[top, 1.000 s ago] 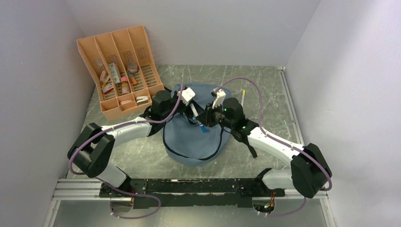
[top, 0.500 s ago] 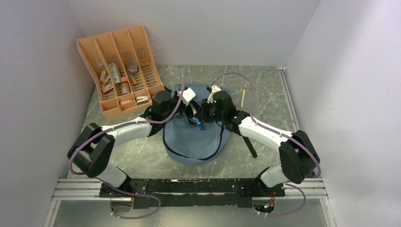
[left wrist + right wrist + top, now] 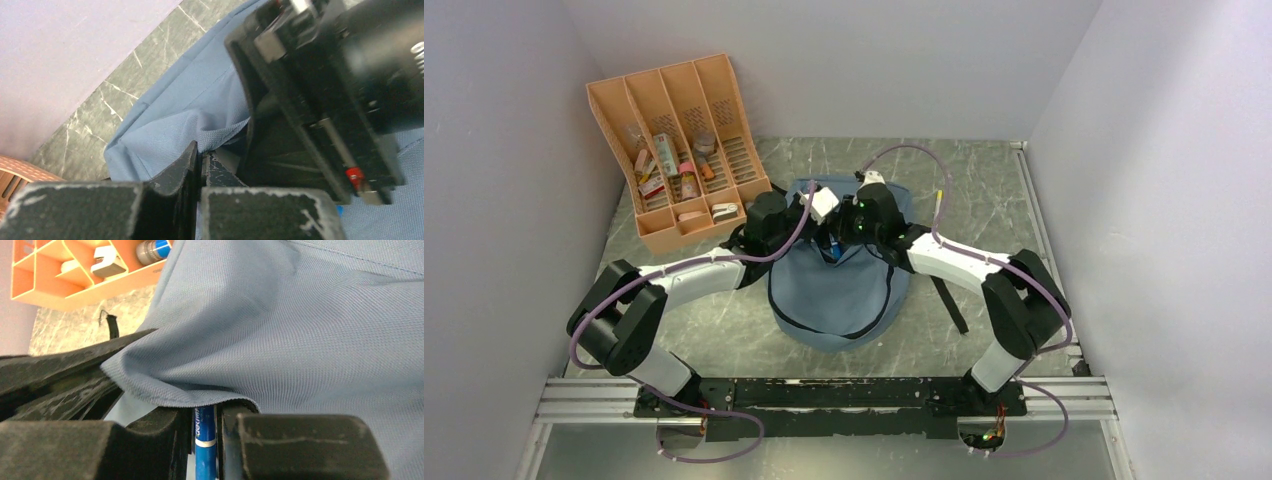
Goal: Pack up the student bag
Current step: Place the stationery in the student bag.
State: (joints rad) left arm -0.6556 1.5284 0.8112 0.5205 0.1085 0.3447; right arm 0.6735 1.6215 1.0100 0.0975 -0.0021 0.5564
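The grey-blue student bag point(image 3: 839, 290) lies flat in the middle of the table. My left gripper point(image 3: 816, 226) is at the bag's top edge, shut on a fold of its fabric point(image 3: 200, 155) and holding that edge up. My right gripper point(image 3: 837, 238) is right beside it, shut on a blue pen point(image 3: 205, 440). The pen's front end runs under the raised fabric edge point(image 3: 185, 390) and is hidden there. The right gripper's black body point(image 3: 325, 90) fills the left wrist view next to the left fingers.
An orange slotted organizer point(image 3: 679, 150) with small bottles and boxes stands at the back left and shows in the right wrist view point(image 3: 75, 275). A white pen point(image 3: 938, 206) lies right of the bag. A black strap point(image 3: 950, 303) trails off the bag's right side.
My right gripper has moved left and toward the back with the blue pen, up to the bag's raised edge beside my left gripper. The left arm has stayed put.
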